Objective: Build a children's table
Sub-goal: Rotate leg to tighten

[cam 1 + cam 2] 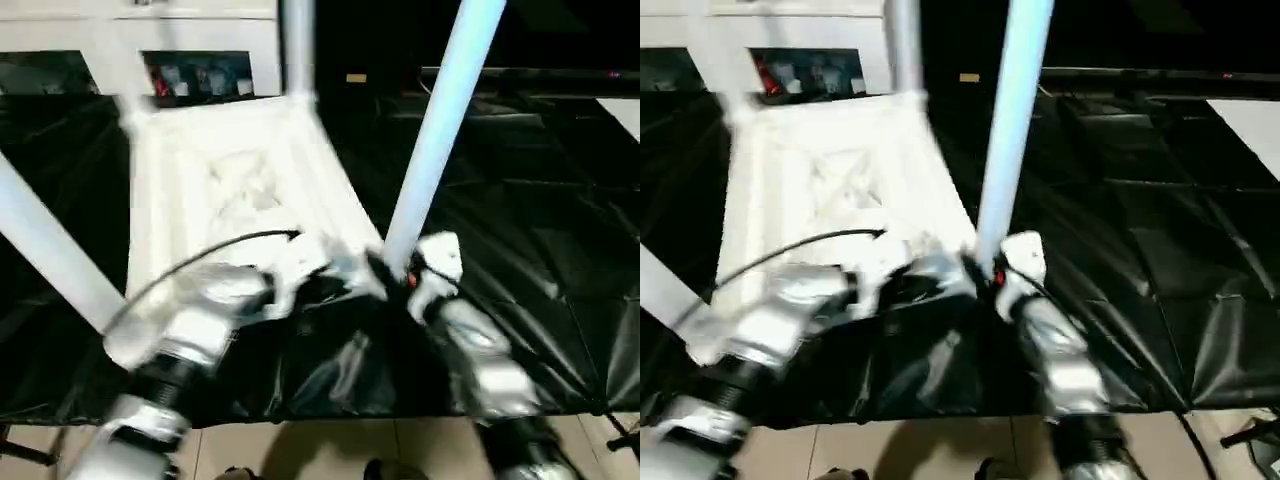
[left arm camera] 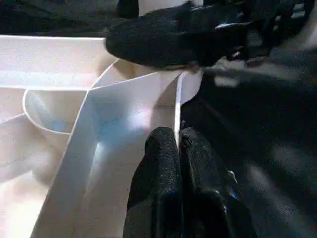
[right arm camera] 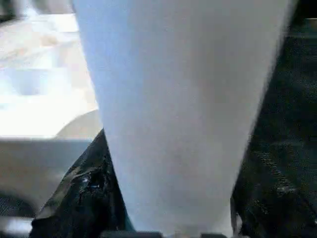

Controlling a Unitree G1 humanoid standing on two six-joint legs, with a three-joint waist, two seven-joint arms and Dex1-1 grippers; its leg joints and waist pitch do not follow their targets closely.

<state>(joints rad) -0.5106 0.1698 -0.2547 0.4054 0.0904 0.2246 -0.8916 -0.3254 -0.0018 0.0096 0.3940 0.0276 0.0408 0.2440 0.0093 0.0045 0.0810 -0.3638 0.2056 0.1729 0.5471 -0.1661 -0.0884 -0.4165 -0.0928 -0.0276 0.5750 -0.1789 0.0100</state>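
Note:
The white tabletop lies upside down on black sheeting, its ribbed underside facing up. Legs rise from its corners: one at the near left, one at the far right, and one at the near right corner. My right gripper is shut on the base of the near right leg, a black finger showing beside it. My left gripper is shut on the tabletop's thin rim wall just beside that corner socket, close to the right gripper's finger.
Black sheeting covers the work surface, with its front edge near me and tiled floor below. A white glass-door cabinet stands behind the tabletop. A black cable arcs over my left forearm.

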